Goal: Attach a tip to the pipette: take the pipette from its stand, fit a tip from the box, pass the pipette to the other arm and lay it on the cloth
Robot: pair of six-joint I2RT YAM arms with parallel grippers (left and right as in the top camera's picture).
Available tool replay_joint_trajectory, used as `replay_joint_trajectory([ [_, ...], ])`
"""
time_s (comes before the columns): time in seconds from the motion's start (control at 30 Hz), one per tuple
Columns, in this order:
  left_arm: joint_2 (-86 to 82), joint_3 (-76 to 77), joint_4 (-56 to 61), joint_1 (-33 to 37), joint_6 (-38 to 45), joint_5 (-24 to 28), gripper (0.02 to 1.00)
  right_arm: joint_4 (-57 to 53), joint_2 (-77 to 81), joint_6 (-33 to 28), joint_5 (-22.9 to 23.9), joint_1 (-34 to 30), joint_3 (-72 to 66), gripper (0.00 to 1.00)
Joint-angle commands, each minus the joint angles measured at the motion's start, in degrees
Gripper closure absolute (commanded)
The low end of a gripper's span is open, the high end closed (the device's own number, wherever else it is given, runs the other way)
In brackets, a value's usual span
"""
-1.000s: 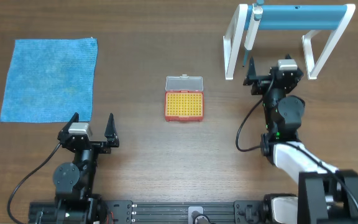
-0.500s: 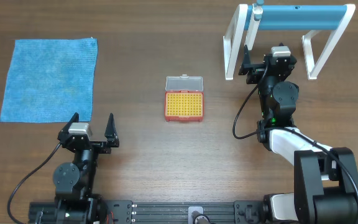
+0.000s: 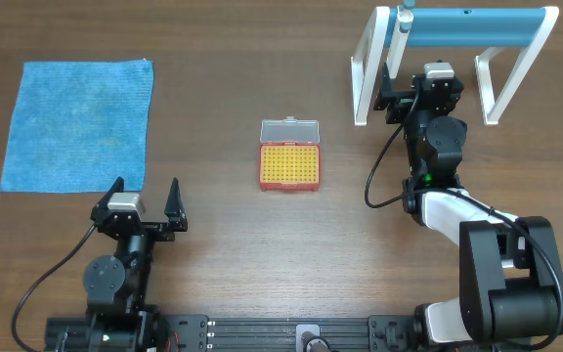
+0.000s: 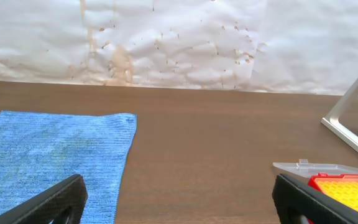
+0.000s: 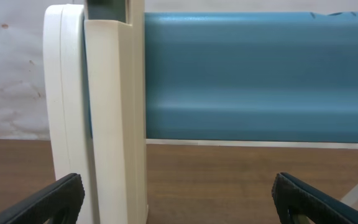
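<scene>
The pipette (image 3: pixel 393 54) hangs at the end of the stand (image 3: pixel 472 24) nearer the tip box (image 3: pixel 289 166), the right claw (image 5: pixel 179 199) spread just before it, seemingly to straddle it, while the left claw (image 3: pixel 146 194), also spread, rests well apart from the stand.

Cloth (image 3: pixel 78 125) is lying on desk (image 3: pixel 262 254) at far left. Tip box (image 3: pixel 289 166) is sitting mid-desk, right of cloth & well apart from it. Stand (image 3: pixel 457 59) is standing at far right, w/ pipette (image 3: pixel 397 54) hanging at its left end. L gripper (image 3: pixel 145 200) is hanging just before cloth's near-right corner, left of tip box. R gripper (image 3: pixel 399 93) is sitting just before stand's left end, w/ pipette lying between its spread fingers (image 5: pixel 48 202), not touching.
</scene>
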Motion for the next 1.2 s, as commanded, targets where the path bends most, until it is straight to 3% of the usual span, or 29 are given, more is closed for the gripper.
replay_joint_trajectory([
  [0.03, -0.1, 0.0, -0.5, -0.2, 0.7, 0.6, 0.053, 0.2, 0.8, 0.4, 0.9, 0.2, 1.5, 0.02],
  [1.2, -0.1, 0.0, -0.5, -0.2, 0.7, 0.6, 0.053, 0.3, 6.0, 0.4, 1.8, 0.2, 5.0, 0.02],
])
